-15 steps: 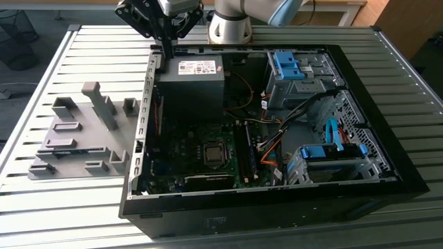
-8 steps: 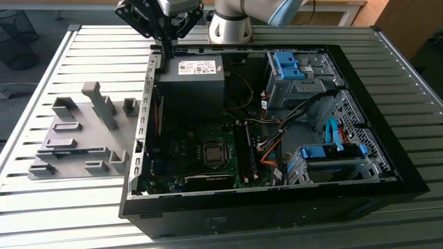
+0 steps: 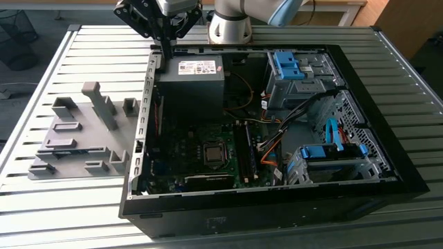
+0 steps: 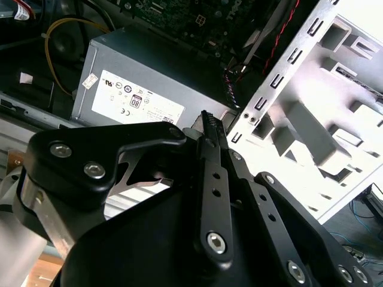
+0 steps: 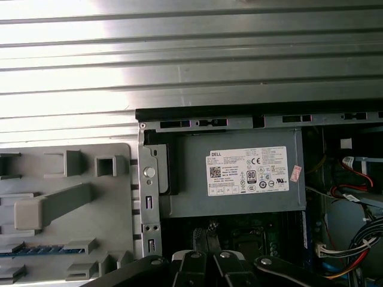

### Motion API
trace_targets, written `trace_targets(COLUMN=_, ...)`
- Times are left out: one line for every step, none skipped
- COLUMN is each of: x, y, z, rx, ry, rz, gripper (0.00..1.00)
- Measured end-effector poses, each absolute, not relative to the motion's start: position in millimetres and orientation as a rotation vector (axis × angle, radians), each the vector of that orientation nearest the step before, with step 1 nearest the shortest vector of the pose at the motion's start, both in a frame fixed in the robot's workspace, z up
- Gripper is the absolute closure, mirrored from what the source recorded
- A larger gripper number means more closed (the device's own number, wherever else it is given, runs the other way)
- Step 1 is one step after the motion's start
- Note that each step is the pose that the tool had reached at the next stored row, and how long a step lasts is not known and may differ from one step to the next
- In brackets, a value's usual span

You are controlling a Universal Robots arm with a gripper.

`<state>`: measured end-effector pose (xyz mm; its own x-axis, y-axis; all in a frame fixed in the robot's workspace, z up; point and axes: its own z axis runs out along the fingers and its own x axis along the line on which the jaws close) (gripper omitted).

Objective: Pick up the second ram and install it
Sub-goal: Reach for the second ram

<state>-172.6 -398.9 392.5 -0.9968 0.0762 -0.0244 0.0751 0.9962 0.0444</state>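
The second ram (image 3: 71, 151) is a thin blue-green stick lying in a slot of the grey fixture plate (image 3: 76, 116), to the exterior view's left of the open computer case (image 3: 360, 104). In the first wrist view the ram (image 5: 36, 250) shows as a blue strip between grey blocks. My gripper (image 3: 167, 54) hangs above the case's back left corner, beside the grey power supply (image 3: 190, 70), well away from the ram. Its black fingers (image 4: 208, 128) are shut together with nothing between them. The long black memory slots (image 3: 244, 148) lie on the motherboard beside the processor socket.
Grey fixture blocks (image 5: 51, 206) stand upright on the plate, one tall post (image 3: 101, 104) among them. The case's metal side wall (image 3: 145, 119) separates fixture and motherboard. Orange and black cables (image 3: 273, 145) and blue drive brackets (image 3: 329, 150) fill the case's right side. Everything rests on a slatted metal table (image 3: 41, 212).
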Motion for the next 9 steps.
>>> trace_targets(x=-172.7, y=-398.9, z=392.5, rx=0.118, ry=3.113, rz=0.068, gripper=0.89)
trace_targets(x=-172.7, y=-398.9, z=392.5, rx=0.118, ry=3.113, rz=0.068, gripper=0.89)
trace_targets(x=-172.7, y=-398.9, z=392.5, rx=0.118, ry=3.112, rz=0.068, gripper=0.89)
trace_targets(x=-172.7, y=-398.9, z=392.5, rx=0.118, ry=3.112, rz=0.068, gripper=0.89)
trace_targets(x=-172.7, y=-398.9, z=392.5, rx=0.118, ry=3.112, rz=0.068, gripper=0.89)
trace_targets(x=-172.8, y=-398.9, z=392.5, rx=0.118, ry=3.113, rz=0.068, gripper=0.89)
trace_targets(x=-172.8, y=-398.9, z=392.5, rx=0.118, ry=3.113, rz=0.068, gripper=0.89)
trace_targets(x=-172.8, y=-398.9, z=392.5, rx=0.118, ry=3.112, rz=0.068, gripper=0.89)
trace_targets(x=-173.2, y=-399.0, z=392.5, rx=0.118, ry=3.113, rz=0.068, gripper=0.89)
